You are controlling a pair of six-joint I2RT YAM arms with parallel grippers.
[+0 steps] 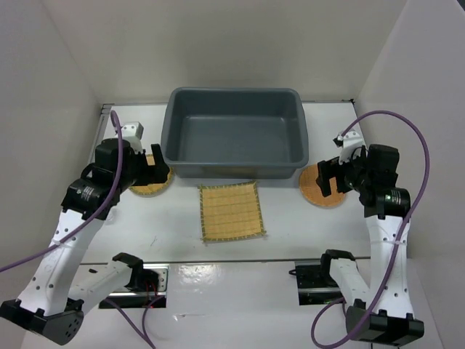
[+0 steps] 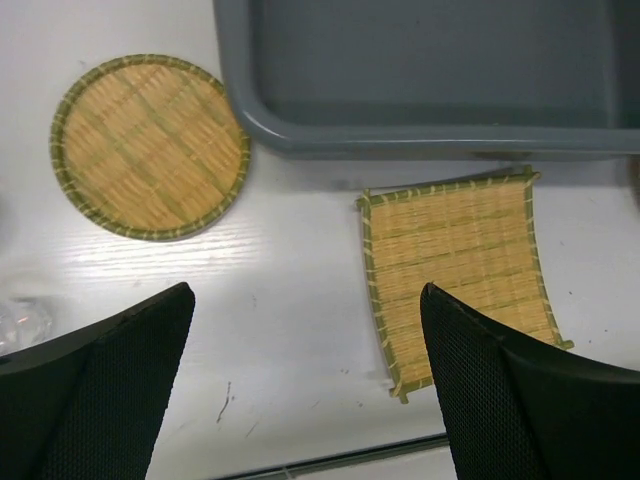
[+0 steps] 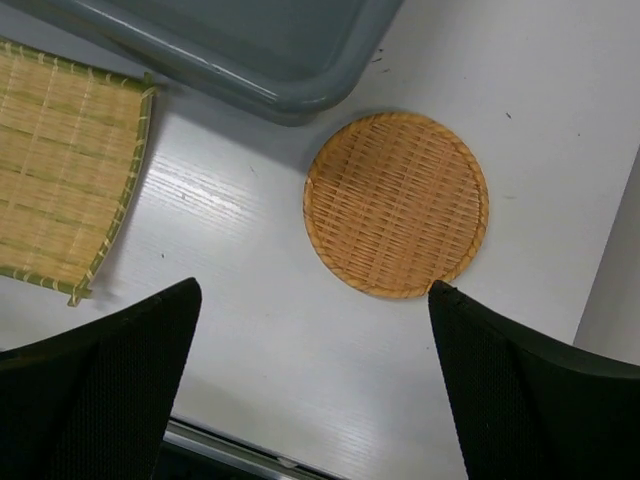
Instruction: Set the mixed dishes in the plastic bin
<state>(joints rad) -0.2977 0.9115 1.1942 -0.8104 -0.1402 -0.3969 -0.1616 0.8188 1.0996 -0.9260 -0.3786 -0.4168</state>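
The dark grey plastic bin stands empty at the back middle of the table. The square yellow bamboo mat lies flat just in front of it. The yellow-tan disc lies at the bin's left front corner, partly under my left gripper. The orange-brown disc lies at the bin's right front corner, partly under my right gripper. Both grippers hover open and empty. The left wrist view shows the tan disc, the mat and a clear glass cup at the left edge. The right wrist view shows the orange-brown disc.
White walls close in the table on the left, back and right. Black mounting plates sit at the near edge by the arm bases. The bin's corner is close to the orange-brown disc.
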